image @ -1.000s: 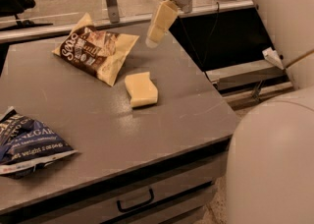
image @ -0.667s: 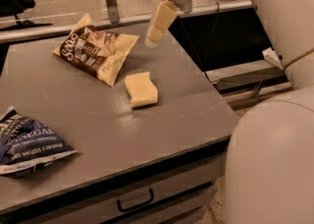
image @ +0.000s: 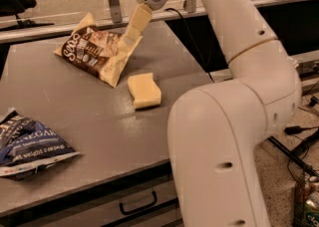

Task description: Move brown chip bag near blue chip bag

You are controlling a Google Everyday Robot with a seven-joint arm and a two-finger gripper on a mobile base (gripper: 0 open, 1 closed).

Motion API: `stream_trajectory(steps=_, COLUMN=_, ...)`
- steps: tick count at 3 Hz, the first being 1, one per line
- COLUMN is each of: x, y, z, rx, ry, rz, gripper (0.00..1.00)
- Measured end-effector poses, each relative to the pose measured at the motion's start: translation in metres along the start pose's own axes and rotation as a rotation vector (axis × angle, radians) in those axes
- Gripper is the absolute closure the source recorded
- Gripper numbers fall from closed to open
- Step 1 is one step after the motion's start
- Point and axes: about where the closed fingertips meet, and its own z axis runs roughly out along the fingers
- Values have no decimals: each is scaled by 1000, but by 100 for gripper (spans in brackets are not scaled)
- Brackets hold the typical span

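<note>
The brown chip bag (image: 97, 52) lies at the back of the grey table (image: 84, 116), tan foil with a dark brown front and white lettering. The blue chip bag (image: 27, 144) lies at the table's front left edge, navy with white letters. My gripper (image: 127, 42) hangs from the white arm that comes in from the upper right. Its pale fingers (image: 135, 24) point down-left and their tips are at the right corner of the brown bag.
A pale yellow sponge block (image: 144, 90) lies on the table just right of and in front of the brown bag. My large white arm (image: 234, 121) fills the right side. A drawer handle (image: 137, 203) shows below the table front.
My gripper has moved left and down, from above the table's right side to the right corner of the brown bag. The bags and the sponge have not moved on the table.
</note>
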Motion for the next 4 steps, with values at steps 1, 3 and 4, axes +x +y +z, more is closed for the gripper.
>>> stream_trajectory(steps=1, x=-3, y=-13, z=47, rx=-40, ry=-27, rz=69, gripper=0)
stream_trajectory(steps=3, x=7, y=-12, z=85, rx=-90, ry=26, rz=145, gripper=0)
stream_trajectory(steps=4, x=13, y=-8, z=95, rx=-110, ry=67, rz=154, gripper=18)
